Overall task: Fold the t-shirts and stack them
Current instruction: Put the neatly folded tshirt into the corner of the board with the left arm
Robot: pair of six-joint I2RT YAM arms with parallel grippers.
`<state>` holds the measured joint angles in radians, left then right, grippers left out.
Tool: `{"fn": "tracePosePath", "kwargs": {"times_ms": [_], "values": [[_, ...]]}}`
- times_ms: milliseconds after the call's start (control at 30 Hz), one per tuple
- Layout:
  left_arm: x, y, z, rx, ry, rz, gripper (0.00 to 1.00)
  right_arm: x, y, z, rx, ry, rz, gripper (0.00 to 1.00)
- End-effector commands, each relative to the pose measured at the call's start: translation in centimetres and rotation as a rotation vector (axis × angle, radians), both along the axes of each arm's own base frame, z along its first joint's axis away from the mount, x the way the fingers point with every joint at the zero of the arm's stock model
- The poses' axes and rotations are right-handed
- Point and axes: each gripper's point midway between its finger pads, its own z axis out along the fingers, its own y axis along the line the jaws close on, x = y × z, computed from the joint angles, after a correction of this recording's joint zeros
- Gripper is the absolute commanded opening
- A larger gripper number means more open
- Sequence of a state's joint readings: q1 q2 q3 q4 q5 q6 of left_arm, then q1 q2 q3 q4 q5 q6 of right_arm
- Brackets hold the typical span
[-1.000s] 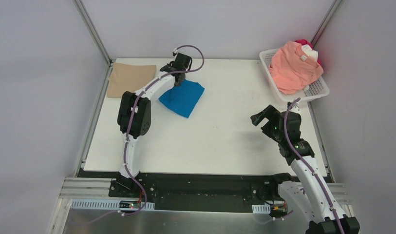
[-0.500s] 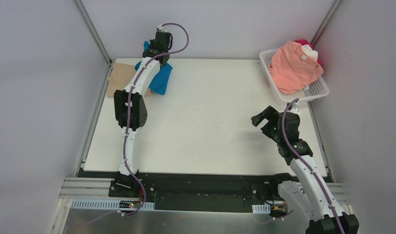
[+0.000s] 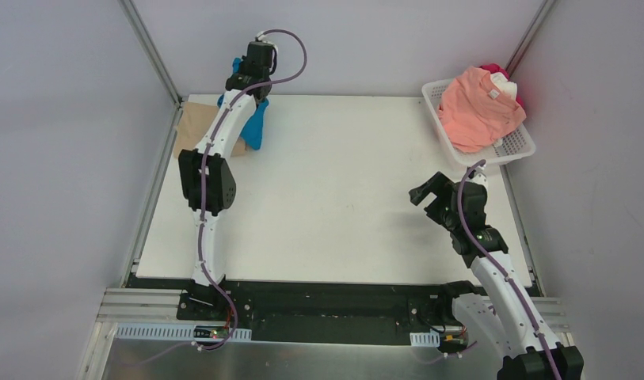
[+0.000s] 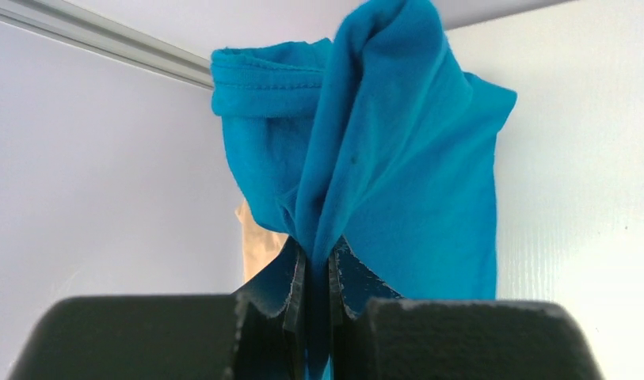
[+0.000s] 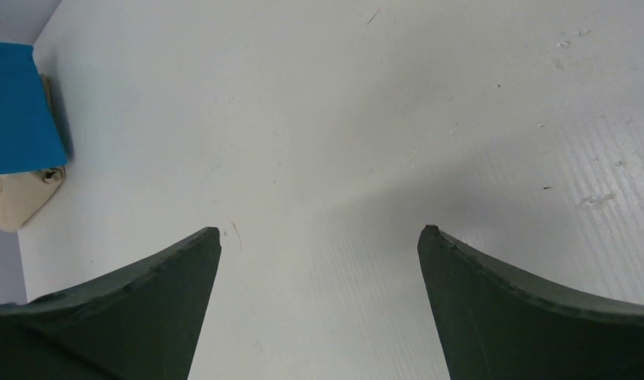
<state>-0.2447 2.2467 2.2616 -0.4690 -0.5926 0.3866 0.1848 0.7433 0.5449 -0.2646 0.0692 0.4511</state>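
Observation:
My left gripper is raised at the far left corner, shut on a bunch of the bright blue t-shirt. The shirt hangs from the jaws over the folded tan t-shirt. In the left wrist view the blue cloth is pinched in the left gripper, with a strip of tan shirt behind it. My right gripper is open and empty above the table's right side; the right wrist view shows it wide apart over bare table.
A white lattice basket at the far right corner holds a salmon-pink shirt, with white and red cloth behind it. The blue and tan shirts show far off in the right wrist view.
My left gripper has lifted the blue t-shirt off the table's middle back and carried it left and up, over the tan shirt. The right arm has barely moved.

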Motion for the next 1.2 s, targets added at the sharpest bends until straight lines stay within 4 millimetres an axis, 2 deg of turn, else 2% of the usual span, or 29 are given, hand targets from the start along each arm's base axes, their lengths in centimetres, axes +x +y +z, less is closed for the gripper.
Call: {"fn": "tracePosePath", "kwargs": {"times_ms": [0,333,500,733,833,1167], "values": [[-2.3,0.8,9.1,-0.043,-0.171,-0.012,0.00,0.8,-0.5,0.7,-0.015,-0.045,-0.020,0.99],[-4.1,1.0,10.4,-0.079,-0.191,-0.017,0.00,0.8,-0.1,0.4,-0.009,-0.034,-0.003,0.99],[-4.2,1.6,9.6,-0.107,-0.184,-0.005,0.00,0.9,-0.1,0.2,-0.007,-0.026,-0.003,0.99],[-3.0,3.3,6.0,-0.149,-0.139,0.046,0.00,1.0,-0.2,0.1,-0.017,-0.018,-0.007,0.99],[-2.2,4.7,4.6,-0.162,-0.124,0.074,0.00,1.1,-0.3,0.0,-0.022,-0.018,-0.012,0.99],[0.4,9.5,-2.5,-0.177,-0.027,0.148,0.00,1.1,-0.8,-0.3,-0.041,-0.008,-0.030,0.99]]}}
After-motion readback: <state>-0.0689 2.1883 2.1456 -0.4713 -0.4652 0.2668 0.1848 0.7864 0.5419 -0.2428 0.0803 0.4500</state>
